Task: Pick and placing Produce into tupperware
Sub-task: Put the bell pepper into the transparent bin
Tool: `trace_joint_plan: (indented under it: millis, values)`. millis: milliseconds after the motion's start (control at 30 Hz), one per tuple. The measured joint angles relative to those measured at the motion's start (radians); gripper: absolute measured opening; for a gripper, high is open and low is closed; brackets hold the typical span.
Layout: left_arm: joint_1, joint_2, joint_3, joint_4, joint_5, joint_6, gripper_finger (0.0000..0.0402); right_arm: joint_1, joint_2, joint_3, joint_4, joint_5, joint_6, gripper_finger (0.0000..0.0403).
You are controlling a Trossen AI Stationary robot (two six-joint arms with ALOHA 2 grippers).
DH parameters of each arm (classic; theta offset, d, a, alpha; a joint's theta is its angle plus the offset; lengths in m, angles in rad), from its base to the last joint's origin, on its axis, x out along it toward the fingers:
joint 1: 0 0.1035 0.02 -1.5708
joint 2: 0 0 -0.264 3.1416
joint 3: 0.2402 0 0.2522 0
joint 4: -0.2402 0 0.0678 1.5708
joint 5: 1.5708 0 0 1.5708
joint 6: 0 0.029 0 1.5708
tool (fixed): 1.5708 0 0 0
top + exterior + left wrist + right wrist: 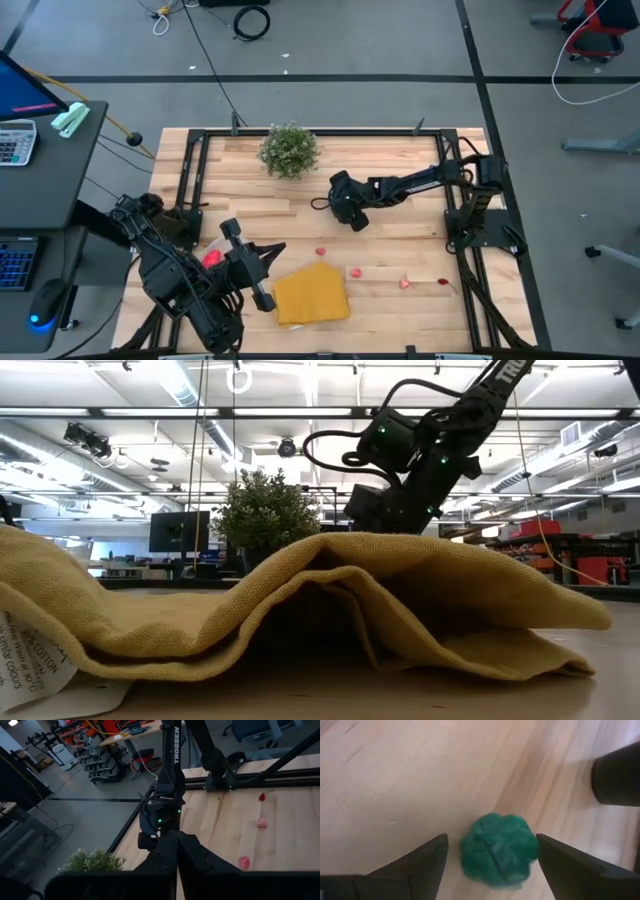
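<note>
The left pincer (272,251) is clenched, empty, hovering at the near counter (400,255) edge beside the yellow cloth (311,294). Small red produce (352,271) lies scattered on the wood right of the cloth. Farther back, the right pincer (492,854) stands released, straddling a green produce piece (498,849) near the potted plant (289,150).

plant (290,150) – table (400,250) rear | cloth (311,295) – front | produce (354,272) right of cloth
</note>
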Motion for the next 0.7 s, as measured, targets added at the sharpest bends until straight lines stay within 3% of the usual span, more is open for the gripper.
trace_joint_plan:
  millis: [367, 700]
  values:
    - [0.0, 0.0, 0.0, -0.006, 0.0, -0.001, 0.0024, 0.0, 0.01, 0.003, 0.003, -0.011, 0.075, 0.0298]
    - [0.0, 0.0, 0.0, -0.005, 0.0, -0.012, 0.0009, 0.012, 0.012, 0.006, -0.001, -0.003, 0.204, 0.0237]
